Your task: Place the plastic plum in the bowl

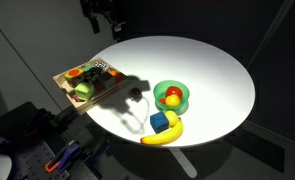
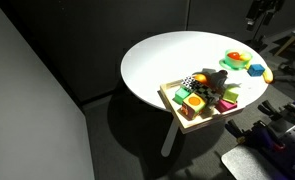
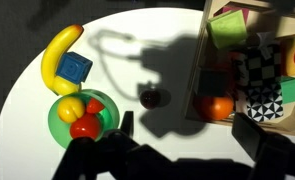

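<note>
Plastic plum (image 3: 150,97): small, round, likely light, rigid, slick; pinch across middle. Bowl (image 3: 107,104) near. Gripper (image 1: 103,24) aloft, fully open.

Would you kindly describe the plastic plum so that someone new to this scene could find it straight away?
On the round white table, look at the bare stretch between the wooden tray and the green bowl. The plastic plum sits there alone: small, dark maroon, smaller than the blue cube.
</note>
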Tool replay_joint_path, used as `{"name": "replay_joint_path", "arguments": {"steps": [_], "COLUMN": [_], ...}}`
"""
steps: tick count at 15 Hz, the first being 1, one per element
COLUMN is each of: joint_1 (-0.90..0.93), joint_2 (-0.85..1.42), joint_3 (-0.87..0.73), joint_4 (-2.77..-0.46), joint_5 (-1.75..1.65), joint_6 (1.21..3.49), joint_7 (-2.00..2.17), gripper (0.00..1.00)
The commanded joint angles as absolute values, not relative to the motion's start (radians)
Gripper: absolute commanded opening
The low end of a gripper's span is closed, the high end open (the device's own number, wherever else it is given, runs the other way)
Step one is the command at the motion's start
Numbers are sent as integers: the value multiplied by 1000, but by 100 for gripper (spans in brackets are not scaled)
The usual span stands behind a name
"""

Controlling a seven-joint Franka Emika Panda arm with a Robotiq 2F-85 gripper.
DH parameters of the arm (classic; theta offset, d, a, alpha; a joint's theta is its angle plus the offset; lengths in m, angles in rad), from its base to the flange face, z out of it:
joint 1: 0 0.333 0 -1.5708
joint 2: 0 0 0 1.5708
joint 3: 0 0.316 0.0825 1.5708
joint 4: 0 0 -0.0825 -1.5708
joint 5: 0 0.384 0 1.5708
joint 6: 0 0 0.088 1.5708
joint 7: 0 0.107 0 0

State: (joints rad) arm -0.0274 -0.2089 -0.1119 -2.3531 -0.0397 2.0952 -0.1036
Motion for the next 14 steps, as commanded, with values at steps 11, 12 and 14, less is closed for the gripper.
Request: {"name": "replay_joint_path", "arguments": {"steps": [11,12,14], "joint_1": [-62,-62,-62], "joint_2": [-118,-118,-118], "joint_3": [-102,-102,-102], "joint_4": [-2352,-2352,-2352], "joint_5": [-50,-50,-50], "joint_6": [2181,2181,2181], "joint_7": [-104,-104,-104], "gripper": [100,100,100]}}
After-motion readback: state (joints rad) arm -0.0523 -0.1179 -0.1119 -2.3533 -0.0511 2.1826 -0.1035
